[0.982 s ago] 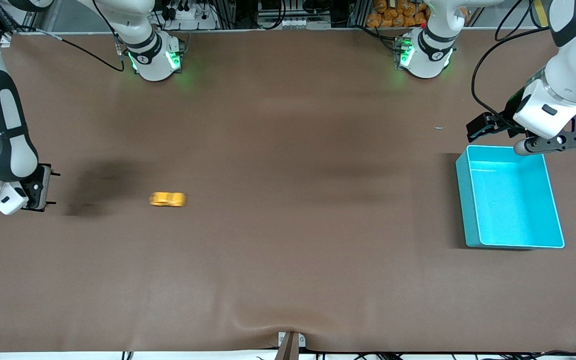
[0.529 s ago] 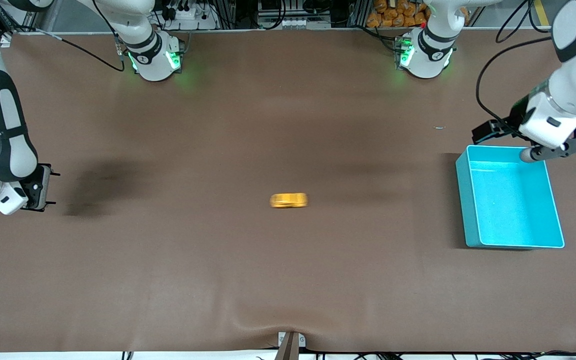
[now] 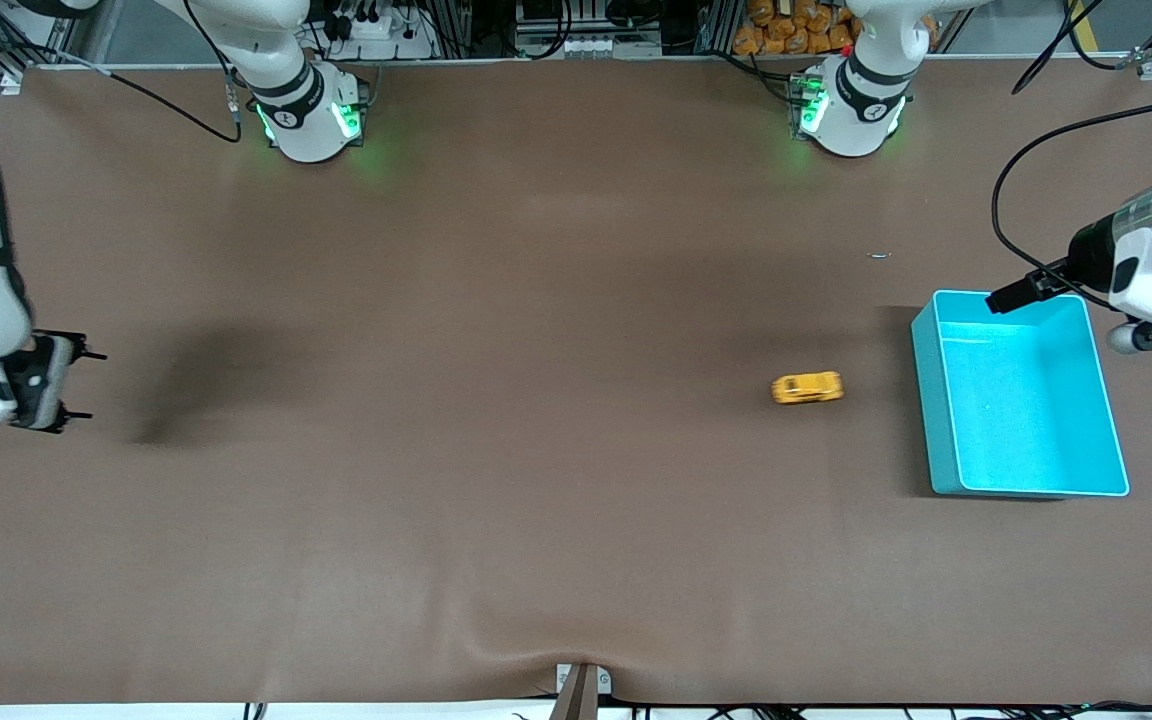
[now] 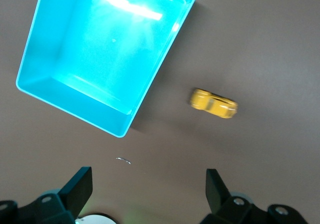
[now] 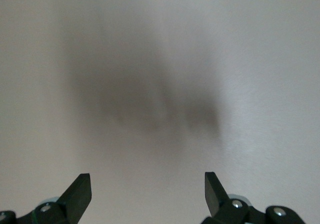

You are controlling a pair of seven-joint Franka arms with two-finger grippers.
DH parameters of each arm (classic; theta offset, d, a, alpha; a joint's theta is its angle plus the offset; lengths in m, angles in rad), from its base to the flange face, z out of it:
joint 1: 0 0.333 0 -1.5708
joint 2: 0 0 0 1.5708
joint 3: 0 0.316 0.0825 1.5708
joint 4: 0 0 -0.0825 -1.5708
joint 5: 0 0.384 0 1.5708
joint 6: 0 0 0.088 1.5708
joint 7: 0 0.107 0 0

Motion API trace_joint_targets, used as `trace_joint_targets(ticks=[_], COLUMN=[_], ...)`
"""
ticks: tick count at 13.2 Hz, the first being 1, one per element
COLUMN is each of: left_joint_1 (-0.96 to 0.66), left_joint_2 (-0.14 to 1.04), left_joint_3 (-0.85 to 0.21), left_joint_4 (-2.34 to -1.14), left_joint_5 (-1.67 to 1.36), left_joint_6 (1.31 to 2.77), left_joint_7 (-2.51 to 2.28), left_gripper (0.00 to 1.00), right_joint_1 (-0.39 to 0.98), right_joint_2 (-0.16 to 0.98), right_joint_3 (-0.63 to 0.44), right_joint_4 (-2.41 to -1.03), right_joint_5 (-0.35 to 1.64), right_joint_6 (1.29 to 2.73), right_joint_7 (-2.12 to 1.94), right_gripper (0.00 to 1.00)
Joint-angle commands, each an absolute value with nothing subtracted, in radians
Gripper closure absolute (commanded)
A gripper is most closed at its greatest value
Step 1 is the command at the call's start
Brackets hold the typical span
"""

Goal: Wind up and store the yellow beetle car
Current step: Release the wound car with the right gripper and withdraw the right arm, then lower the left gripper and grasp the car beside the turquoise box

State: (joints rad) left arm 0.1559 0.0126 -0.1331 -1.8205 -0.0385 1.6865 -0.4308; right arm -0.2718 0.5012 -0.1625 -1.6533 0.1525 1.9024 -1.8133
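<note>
Since the earlier frames the yellow beetle car [image 3: 808, 388] has run along the brown tabletop [image 3: 536, 520] from the right arm's end, through the middle, toward the left arm's end. It now sits near the teal bin [image 3: 941, 400], with a clear strip of tabletop between the two. Car on its wheels, lengthwise toward the bin, not inside it. In the left wrist view the car [image 4: 213, 103] shows slightly smeared beside one long wall of the bin [image 4: 150, 91].

Left arm has moved down and away toward its own edge of the tabletop over the same stretch. Left claw [image 3: 1151, 335] hangs over the bin's corner at the left arm's end, on the side farther from the front camera. Its fingers [image 4: 77, 189] stand wide apart in its wrist view, nothing between them.

Right claw [image 3: 61, 380] hovers over bare tabletop at the right arm's end, shifted a little outward from where it was. Its fingers [image 5: 80, 190] are spread wide, holding nothing; only a soft shadow lies beneath.

Bin holds nothing visible. A small pale scrap [image 3: 879, 256] lies on the tabletop, farther from the front camera than the bin.
</note>
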Motion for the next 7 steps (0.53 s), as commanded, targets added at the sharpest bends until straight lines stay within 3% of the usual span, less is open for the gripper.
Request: trace_joint_targets(ticks=[1,4,7], left_joint_1=[0.152,0.153,0.158], left_joint_2=[0.003,-0.009,-0.017], left_joint_3=[-0.147,-0.15,-0.205], left_joint_4=[-1.856,-1.926,-2.02], left_joint_5=[-0.055,-0.13,-0.124], left_joint_6=[1.727,1.782,1.869], left_joint_7=[-0.559,-0.71,-0.843], left_gripper=[0.0,0.0,0.0], right_joint_1=[-0.281,-0.236,-0.19], right_joint_2=[0.407,0.244,0.222], right_joint_3=[-0.15,-0.147,-0.153], right_joint_4=[-1.522,-1.52,-1.424], right_joint_5=[0.179,0.178,0.164], right_joint_6=[1.688,1.605,1.495], right_joint_7=[-1.575,-1.21,-1.015], right_gripper=[0.0,0.0,0.0])
